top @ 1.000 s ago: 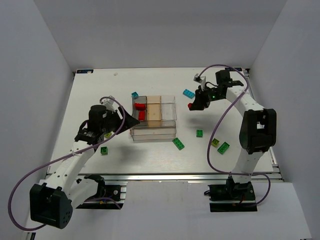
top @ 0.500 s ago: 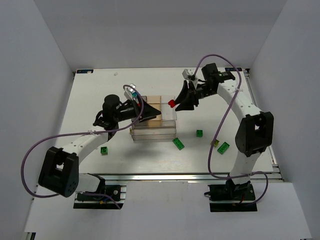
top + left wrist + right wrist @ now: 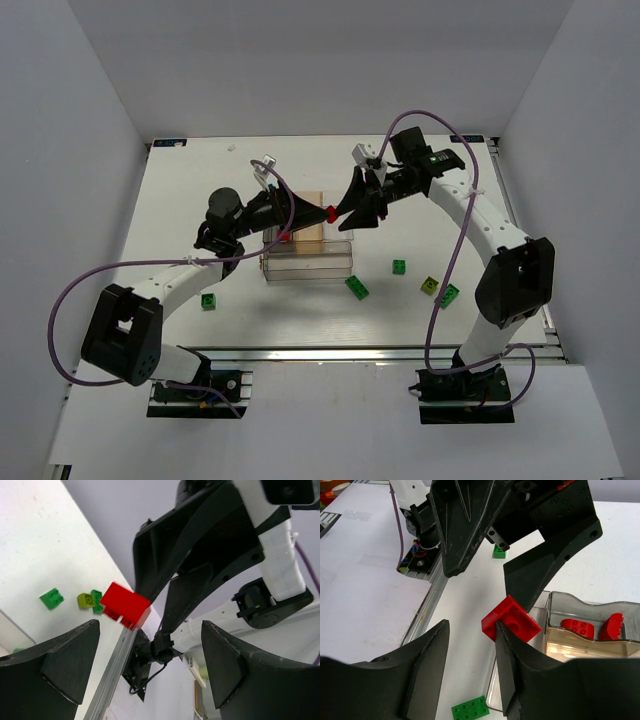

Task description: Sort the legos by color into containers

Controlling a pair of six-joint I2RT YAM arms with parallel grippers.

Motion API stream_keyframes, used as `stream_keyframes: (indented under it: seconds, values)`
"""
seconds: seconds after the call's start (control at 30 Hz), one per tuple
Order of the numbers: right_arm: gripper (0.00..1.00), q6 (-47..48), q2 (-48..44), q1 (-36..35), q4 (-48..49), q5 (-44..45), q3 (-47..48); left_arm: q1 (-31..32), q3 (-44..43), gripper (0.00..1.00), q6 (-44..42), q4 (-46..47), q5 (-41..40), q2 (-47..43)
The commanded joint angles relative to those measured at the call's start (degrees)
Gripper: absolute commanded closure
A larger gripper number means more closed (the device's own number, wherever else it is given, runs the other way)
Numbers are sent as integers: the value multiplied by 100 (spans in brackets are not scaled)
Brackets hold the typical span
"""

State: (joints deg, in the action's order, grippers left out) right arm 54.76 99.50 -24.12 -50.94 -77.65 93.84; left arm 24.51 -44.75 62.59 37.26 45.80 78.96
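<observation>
A red lego [image 3: 330, 213] hangs above the containers [image 3: 335, 262], between the tips of both grippers. My right gripper [image 3: 472, 625] stands open. The red lego [image 3: 511, 625] sits against the tip of its right finger, not between the two fingers. My left gripper [image 3: 150, 625] is wide open and faces it, one finger tip touching the lego from above. From the left wrist the red lego [image 3: 125, 605] shows between its two finger tips, nearer the left one. Two red legos [image 3: 577, 628] lie in a smoky compartment of the containers [image 3: 560, 602].
Loose on the table are a green brick [image 3: 357, 288], a small green one [image 3: 399, 266], a lime one [image 3: 429, 285] and a green one [image 3: 449, 294] to the right. Another green brick [image 3: 208, 301] lies left of the box. The metal front rail [image 3: 350, 353] runs along the near edge.
Both arms have swung inward until their tips meet over the box. The right gripper carried the red lego leftward and loosened its grip. The left gripper opened wider.
</observation>
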Motion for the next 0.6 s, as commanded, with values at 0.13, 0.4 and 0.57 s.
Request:
stream_keyframes:
  seconds: [0.13,0.4,0.57]
  values:
    - [53,-290,-282,-163,321,-277,-33,27,-201,7,280,774,69,164]
    - [53,-598,-344,-269,611,-444,-147,80,-139,9,306,836,52,164]
    - [53,-1247,-440,-269,1243,-444,-427,80,-192,21,368,722,-19,181]
